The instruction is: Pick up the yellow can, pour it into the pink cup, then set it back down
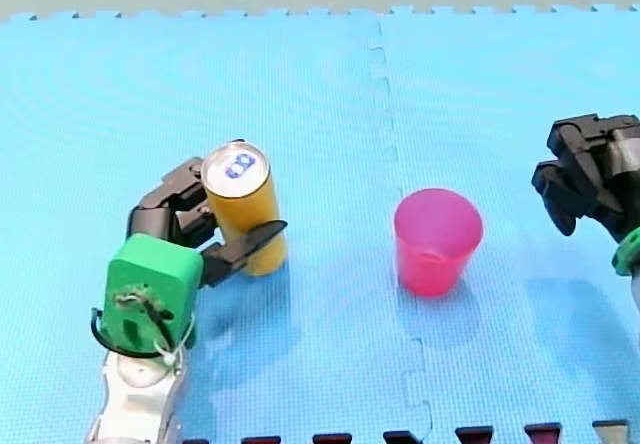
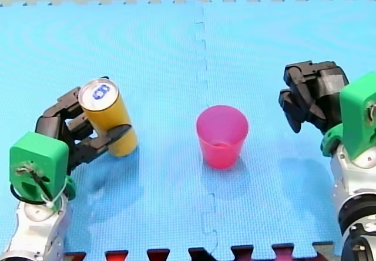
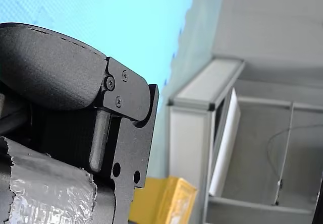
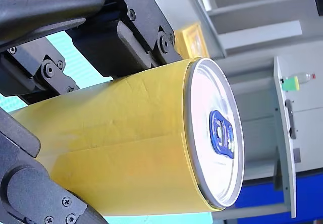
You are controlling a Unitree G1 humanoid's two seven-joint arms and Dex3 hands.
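My left hand (image 1: 195,226) was closed round the yellow can (image 1: 246,214) on the mat's (image 1: 300,84) left half; its base seemed barely off the mat, though I couldn't be sure. I judged it best to lift straight, carry it above the pink cup (image 1: 437,236) by the middle seam, then tip slowly. My right hand (image 1: 588,169), curled on nothing, hung at the right edge

Bright even light; soft shadows near pink cup (image 1: 437,239), yellow can (image 1: 245,209).

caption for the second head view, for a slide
Left hand grips the yellow can, left of the pink cup on the blue mat; right hand, shut, at right.
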